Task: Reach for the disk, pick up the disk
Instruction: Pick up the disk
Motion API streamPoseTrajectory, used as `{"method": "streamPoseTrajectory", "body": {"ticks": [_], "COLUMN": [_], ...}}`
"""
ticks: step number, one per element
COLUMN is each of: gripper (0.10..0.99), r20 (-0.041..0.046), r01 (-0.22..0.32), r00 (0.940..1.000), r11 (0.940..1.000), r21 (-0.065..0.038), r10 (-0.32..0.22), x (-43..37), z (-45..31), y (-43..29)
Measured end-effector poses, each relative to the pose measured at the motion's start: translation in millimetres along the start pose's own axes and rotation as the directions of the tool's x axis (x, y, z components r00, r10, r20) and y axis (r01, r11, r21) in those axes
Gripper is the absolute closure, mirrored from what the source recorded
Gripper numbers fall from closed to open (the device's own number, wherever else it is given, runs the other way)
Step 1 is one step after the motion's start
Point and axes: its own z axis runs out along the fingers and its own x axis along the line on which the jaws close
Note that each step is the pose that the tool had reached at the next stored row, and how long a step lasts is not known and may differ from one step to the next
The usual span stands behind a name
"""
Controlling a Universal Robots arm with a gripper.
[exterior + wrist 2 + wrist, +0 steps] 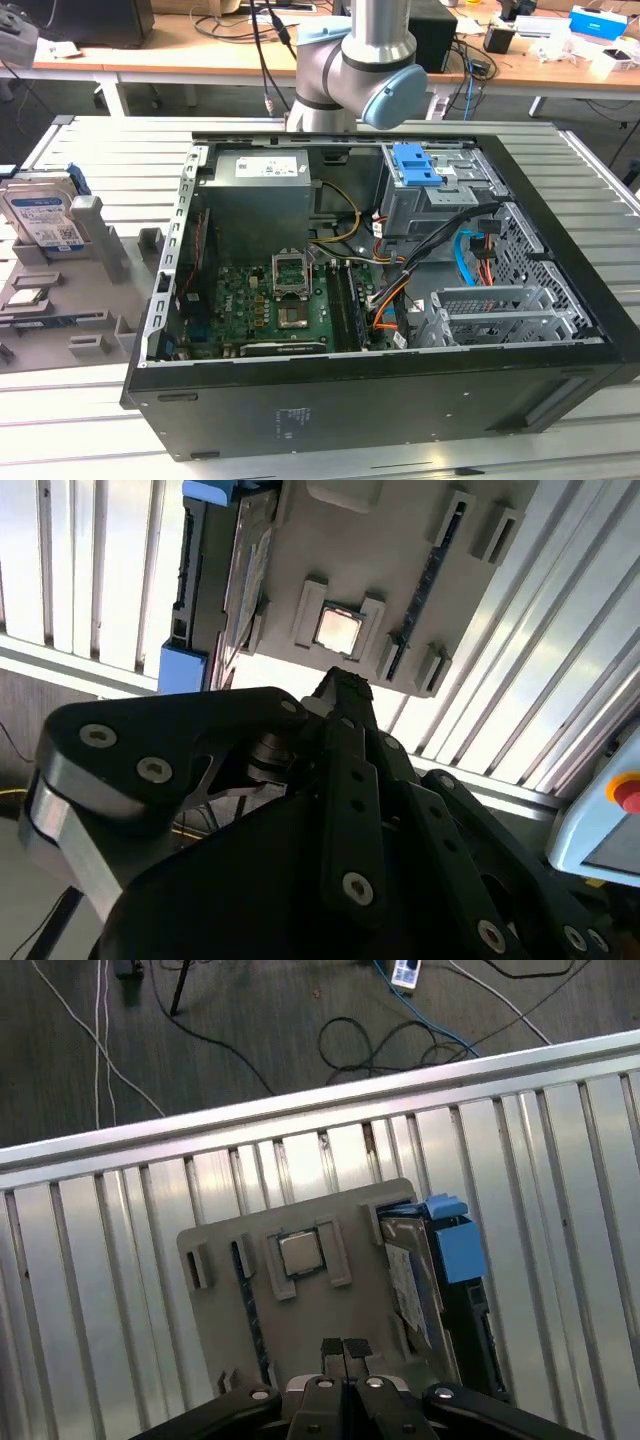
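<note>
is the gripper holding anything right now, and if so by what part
Nothing is held. The gripper is shut with nothing between its fingertips, and the disk sits on edge in the grey fixture, apart from the gripper.

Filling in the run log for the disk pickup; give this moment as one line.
phase: reach | gripper: shut, empty, pointed at grey fixture | disk: standing on edge in fixture, not gripped
</note>
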Motion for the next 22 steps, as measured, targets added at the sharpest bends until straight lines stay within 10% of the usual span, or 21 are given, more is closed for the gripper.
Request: {"method": "streamPoseTrajectory", "body": {"ticks": [22], "gripper": [0.980], "r20": [-0.0074], "r01": [0.192], "r00": [0.9813], "r11": [0.9813], "r21": [-0.001], "r10": [-0.192], "x": [0.0], "z": [0.0], "y": [0.0]}}
